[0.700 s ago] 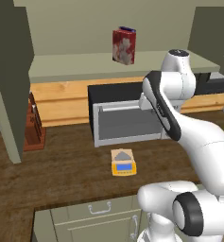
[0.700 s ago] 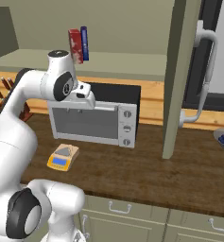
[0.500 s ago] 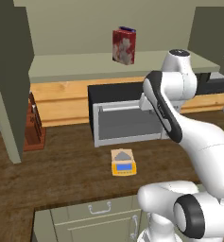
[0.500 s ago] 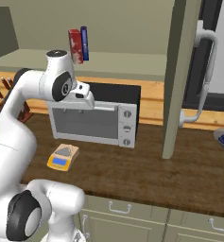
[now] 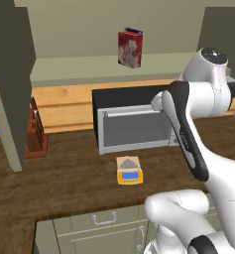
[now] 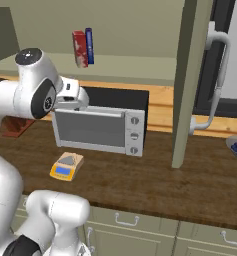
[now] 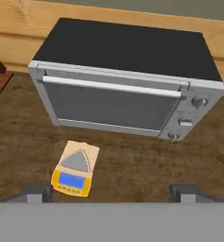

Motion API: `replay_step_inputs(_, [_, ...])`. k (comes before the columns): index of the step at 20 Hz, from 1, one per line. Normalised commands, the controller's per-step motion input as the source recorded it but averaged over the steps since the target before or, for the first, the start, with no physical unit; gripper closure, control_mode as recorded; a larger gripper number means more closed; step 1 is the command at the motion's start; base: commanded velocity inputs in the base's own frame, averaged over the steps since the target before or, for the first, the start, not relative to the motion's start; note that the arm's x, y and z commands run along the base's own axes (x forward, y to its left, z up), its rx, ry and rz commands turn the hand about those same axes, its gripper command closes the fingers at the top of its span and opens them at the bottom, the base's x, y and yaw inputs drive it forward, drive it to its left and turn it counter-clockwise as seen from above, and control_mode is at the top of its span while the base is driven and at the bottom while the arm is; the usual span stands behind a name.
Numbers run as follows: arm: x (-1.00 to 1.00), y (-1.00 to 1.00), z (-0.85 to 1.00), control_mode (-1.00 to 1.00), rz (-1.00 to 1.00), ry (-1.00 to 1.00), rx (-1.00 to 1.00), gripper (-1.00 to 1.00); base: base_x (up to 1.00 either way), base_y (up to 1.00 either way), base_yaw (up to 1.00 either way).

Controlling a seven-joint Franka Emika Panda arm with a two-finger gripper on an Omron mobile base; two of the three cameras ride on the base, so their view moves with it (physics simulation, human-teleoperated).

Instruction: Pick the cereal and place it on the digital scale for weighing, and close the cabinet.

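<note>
Cereal [image 5: 130, 47] stands upright on the open cabinet [image 6: 187, 82] shelf, long axis vertical, narrow side facing out into the room, a blue box [image 6: 89, 45] touching its side. Probably light, stiff card that dents if squeezed; pinch across the narrow sides, mid-height. End effector [image 7: 111, 191] spread wide, empty, over the counter [image 7: 132, 165] above the scale [image 7: 75, 168].

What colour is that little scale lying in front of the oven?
The digital scale is yellow-orange, with a grey weighing plate and a blue display strip; the hand view shows it best.
</note>
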Motion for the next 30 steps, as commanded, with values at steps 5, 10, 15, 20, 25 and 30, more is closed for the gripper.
replay_step_inputs(5, [-0.43,0.01,0.91,-1.0,0.04,-0.53,0.0,-1.0,0.0,0.0,0.0])
replay_step_inputs(10, [-0.08,0.06,0.97,-1.0,0.05,-0.37,0.0,-1.0,0.0,0.0,0.0])
replay_step_inputs(15, [-0.07,0.03,0.74,-1.0,0.03,-0.31,0.0,-1.0,0.0,0.0,0.0])
replay_step_inputs(20, [0.02,0.09,0.36,-1.0,0.04,-0.21,0.01,-1.0,0.0,0.0,0.0])
replay_step_inputs(25, [0.12,0.05,0.0,-1.0,0.13,-0.04,0.05,-1.0,0.0,0.0,0.0])
replay_step_inputs(30, [0.28,0.02,0.0,-1.0,0.13,0.0,0.06,-1.0,0.0,0.0,0.0])
